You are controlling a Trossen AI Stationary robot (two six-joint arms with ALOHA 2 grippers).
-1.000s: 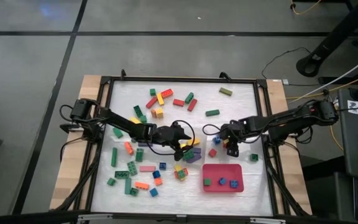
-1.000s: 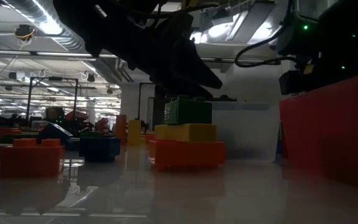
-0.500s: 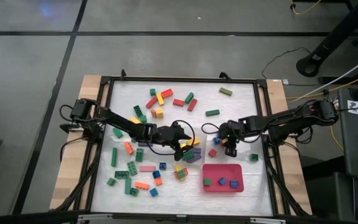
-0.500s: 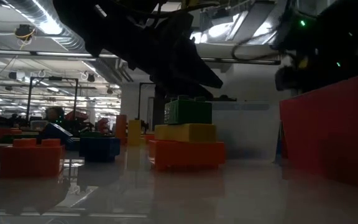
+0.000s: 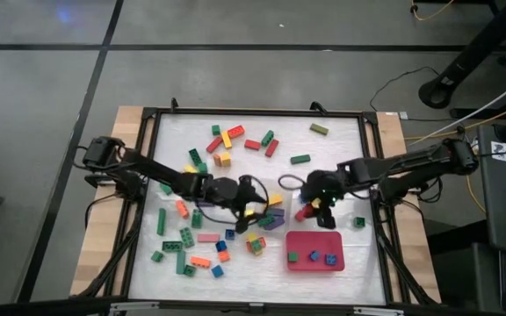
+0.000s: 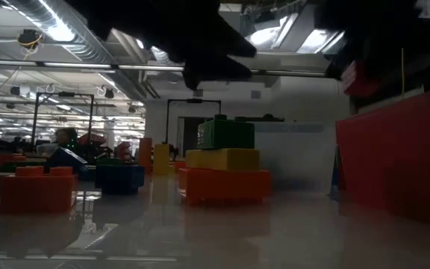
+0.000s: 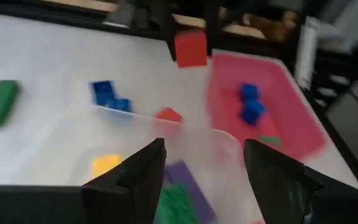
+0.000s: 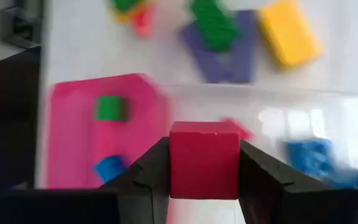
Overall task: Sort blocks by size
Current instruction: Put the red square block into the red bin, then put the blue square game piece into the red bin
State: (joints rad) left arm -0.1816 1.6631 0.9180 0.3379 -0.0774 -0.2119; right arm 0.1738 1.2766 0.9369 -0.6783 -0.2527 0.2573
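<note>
One red block (image 8: pixel 204 160) — gripped in the right hand (image 8: pixel 204 163), in the air behind the tray (image 8: pixel 73 134).

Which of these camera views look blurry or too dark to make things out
Left wrist view: motion-smeared, the red tray and blue blocks soft-edged. Right wrist view: the red block in the right hand is sharp, the background streaked. Low view: the arms overhead are dark silhouettes against bright ceiling lights, and the tabletop shows glare. High view: evenly lit, sharp.
</note>
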